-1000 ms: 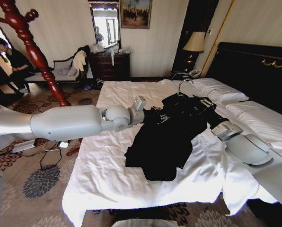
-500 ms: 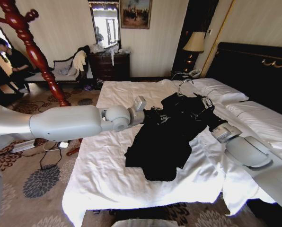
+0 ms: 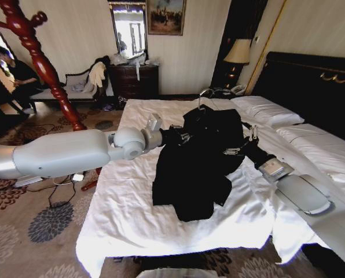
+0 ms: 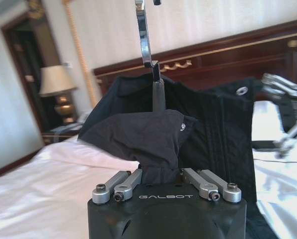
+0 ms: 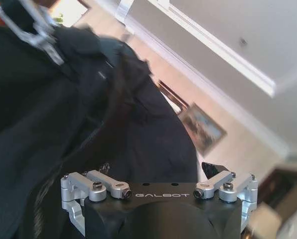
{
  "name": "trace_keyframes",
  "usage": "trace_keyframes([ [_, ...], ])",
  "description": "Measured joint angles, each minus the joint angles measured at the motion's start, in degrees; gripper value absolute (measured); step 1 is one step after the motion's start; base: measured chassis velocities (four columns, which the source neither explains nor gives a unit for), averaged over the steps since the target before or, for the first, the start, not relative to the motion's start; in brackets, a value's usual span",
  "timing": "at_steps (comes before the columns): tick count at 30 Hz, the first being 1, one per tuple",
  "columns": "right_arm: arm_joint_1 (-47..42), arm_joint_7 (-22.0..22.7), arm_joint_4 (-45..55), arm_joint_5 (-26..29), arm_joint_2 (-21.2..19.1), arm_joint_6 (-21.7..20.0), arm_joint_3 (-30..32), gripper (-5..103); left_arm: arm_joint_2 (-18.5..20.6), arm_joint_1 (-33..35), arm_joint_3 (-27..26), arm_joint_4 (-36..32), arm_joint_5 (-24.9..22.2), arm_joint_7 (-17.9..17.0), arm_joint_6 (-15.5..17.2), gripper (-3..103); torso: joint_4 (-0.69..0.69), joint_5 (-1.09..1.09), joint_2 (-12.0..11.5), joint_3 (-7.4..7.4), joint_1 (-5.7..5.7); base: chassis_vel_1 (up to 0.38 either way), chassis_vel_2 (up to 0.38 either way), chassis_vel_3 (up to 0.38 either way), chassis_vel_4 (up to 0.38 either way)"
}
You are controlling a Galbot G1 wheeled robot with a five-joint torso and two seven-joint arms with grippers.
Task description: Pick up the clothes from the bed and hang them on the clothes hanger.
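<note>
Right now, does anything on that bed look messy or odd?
The black coat hangs crooked: its top is held up above the bed by the left gripper, while its lower part trails crumpled on the rumpled duvet.

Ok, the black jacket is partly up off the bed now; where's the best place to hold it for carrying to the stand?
Judging by its pose, at the collar just under the metal hook, coming from the robot's left. The clothes hang from that point, and the left gripper is shut on fabric there. The right gripper sits by the jacket's right side above the bed.
</note>
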Motion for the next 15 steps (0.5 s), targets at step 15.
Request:
trace_keyframes([
  [15,-17.13,0.45,2.29,9.59,19.33,0.66,10.33,100,-23.12,-1.56,1.11,-10.17,4.0,1.89,-1.22,18,-0.01,-0.02,0.01,-0.02,-0.02,0.0,0.0,0.0,0.0],
])
